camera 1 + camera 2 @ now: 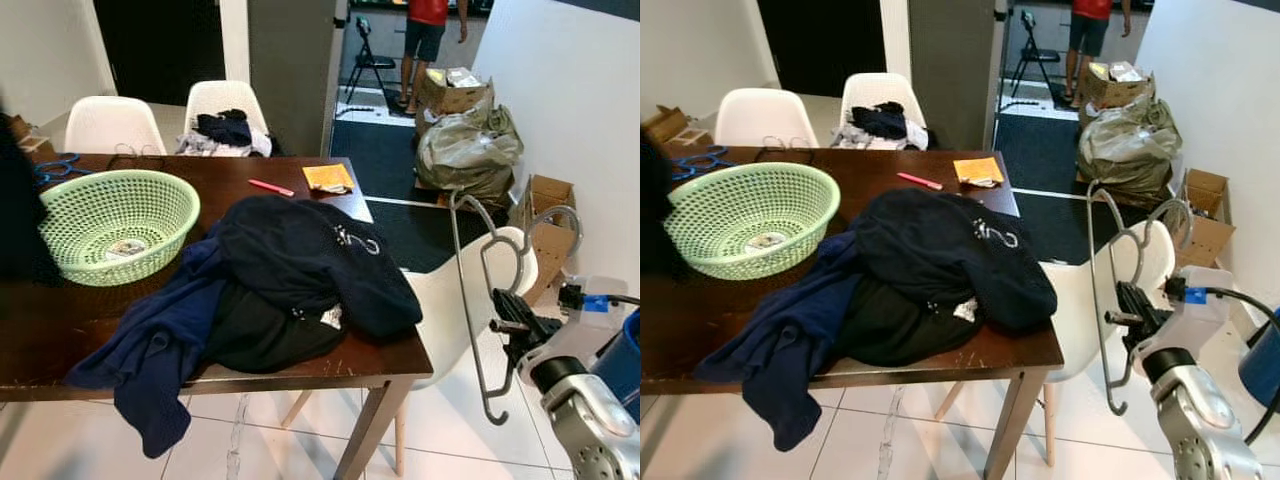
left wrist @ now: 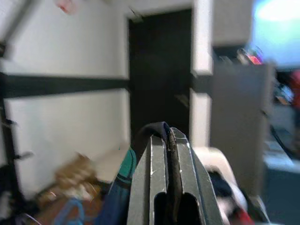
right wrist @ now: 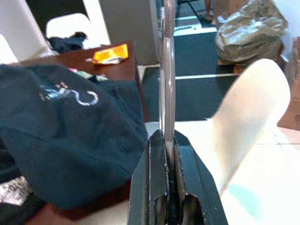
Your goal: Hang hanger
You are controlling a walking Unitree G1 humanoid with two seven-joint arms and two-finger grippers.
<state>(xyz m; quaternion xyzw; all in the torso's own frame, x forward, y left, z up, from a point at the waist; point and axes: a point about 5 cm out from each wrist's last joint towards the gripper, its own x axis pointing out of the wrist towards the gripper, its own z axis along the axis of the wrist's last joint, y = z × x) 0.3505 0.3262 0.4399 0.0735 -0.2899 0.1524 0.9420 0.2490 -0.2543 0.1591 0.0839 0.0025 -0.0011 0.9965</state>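
Beside the clothes-heaped table [image 1: 300, 180], right tool [image 1: 507, 318] clamps hanger [image 1: 462, 290].

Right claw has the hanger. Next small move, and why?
Probably lift and carry it clear of the table edge. The right claw is shut on the grey hanger, which hangs beside the white chair, and a dark rail is in sight.
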